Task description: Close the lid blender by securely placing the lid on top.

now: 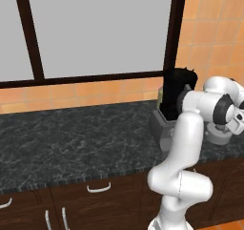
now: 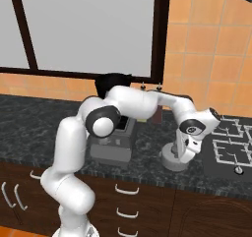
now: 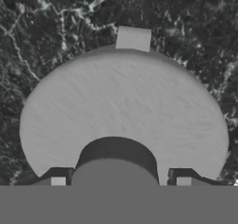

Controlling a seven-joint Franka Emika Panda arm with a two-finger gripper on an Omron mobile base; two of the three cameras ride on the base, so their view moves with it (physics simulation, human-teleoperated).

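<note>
- Lid (image 3: 123,111): a round grey cap with a small tab on its far edge and a raised knob at its centre, lying flat on the dark speckled countertop (image 1: 71,138). In the right base view the lid (image 2: 170,161) rests between the blender and the stove.
- Gripper (image 3: 121,182): lowered directly over the lid, one fingertip (image 3: 58,181) on each side of the central knob. The fingers sit close to the knob, but whether they press on it cannot be told. In the left base view the gripper (image 1: 220,129) points down at the lid (image 1: 219,138).
- Blender (image 1: 174,105): grey boxy base with a tall black jar, standing on the countertop beneath the window (image 1: 95,28), just left of the lid. The jar's mouth is uncovered.
- Stove (image 2: 229,150): dark cooktop with grates, to the right of the lid.
- Cabinet drawers (image 2: 128,201): dark wood fronts with pale handles, below the countertop.
</note>
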